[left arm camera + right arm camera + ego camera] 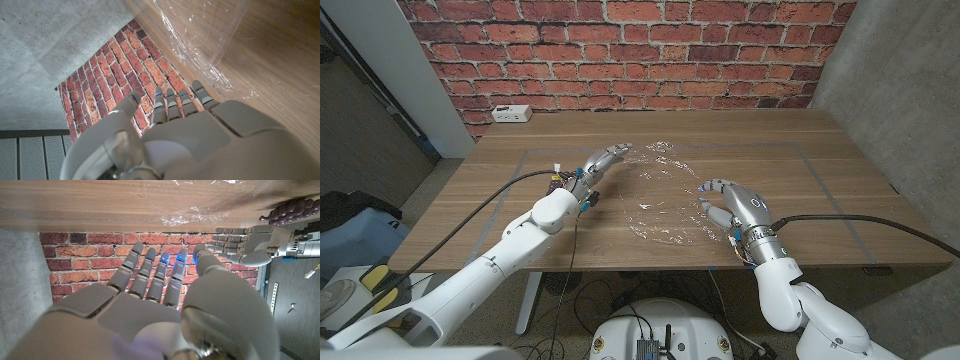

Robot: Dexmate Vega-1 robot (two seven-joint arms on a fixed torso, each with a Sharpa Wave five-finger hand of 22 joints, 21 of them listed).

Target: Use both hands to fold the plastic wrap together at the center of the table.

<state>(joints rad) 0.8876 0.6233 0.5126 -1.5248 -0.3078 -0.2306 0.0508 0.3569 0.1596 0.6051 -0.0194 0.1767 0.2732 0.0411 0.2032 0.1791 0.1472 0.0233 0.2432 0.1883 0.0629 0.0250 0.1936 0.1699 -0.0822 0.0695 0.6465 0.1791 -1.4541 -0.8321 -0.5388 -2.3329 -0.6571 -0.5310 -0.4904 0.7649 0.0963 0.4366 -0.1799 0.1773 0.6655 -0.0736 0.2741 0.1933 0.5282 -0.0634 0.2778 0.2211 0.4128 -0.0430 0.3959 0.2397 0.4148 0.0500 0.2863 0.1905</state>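
Plastic wrap (pixel 665 195) spread flat mid-table, unfolded. Left hand (pixel 603 161) at wrap's left edge, right hand (pixel 735 203) at its right edge; both fingers apart, holding nothing. Fold not started.

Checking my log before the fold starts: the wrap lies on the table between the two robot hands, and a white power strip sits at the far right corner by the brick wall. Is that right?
Not quite. The power strip sits at the far left corner, as the head view shows. The rest holds: the wrap lies on the table between the left robot hand and the right robot hand.
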